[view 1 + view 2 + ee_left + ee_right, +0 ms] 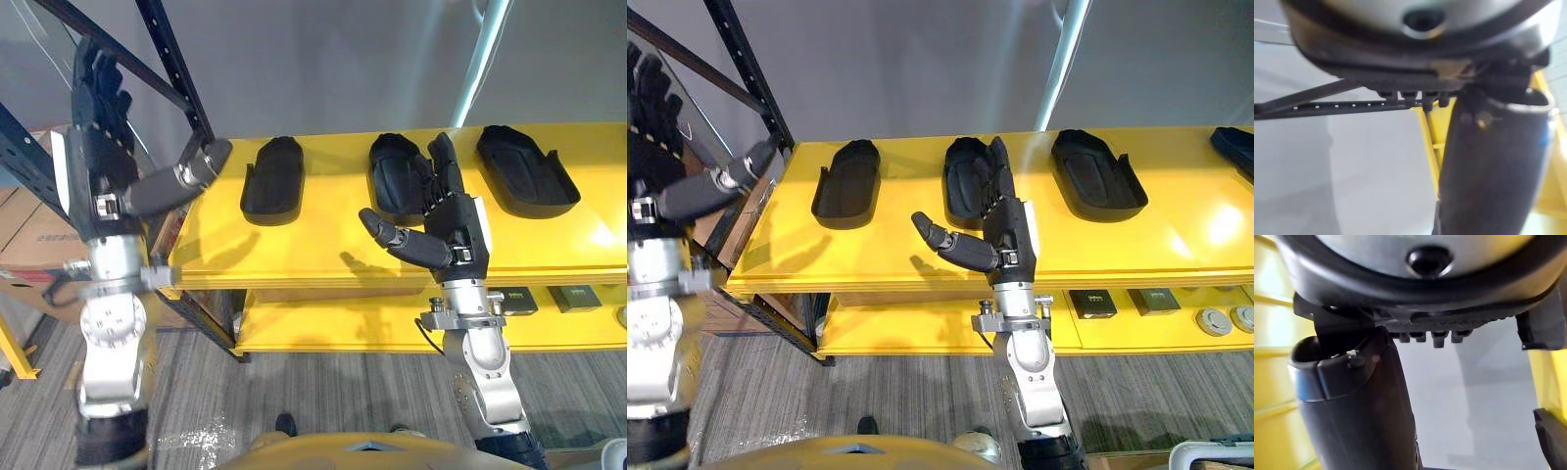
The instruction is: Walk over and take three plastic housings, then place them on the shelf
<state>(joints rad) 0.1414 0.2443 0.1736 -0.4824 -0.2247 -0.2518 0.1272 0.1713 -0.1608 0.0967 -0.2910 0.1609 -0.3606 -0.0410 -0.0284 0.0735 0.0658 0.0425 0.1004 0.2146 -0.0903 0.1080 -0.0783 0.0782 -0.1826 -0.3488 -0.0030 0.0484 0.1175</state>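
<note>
The yellow shelf (pixel 323 245) goes across the whole scene and has an upper level and a lower level. At its left end stands a dark metal rack (pixel 167 59) with slanted bars. On the upper level four black plastic housings lie in a row, well apart, hollow side up: the left housing (pixel 273 179), the middle housing (pixel 392 174), the right housing (pixel 524 171) and one more farther right. The right hand (pixel 451 220) is above the front part of the upper level, wide open and holding nothing; its straight fingers lie over the middle housing, but it cannot be told if they touch it. The left hand (pixel 98 147) is raised beside the rack, also open and empty, with the thumb pointing to the shelf corner. On the lower level two small dark boxes (pixel 1091 302) lie near each other.
</note>
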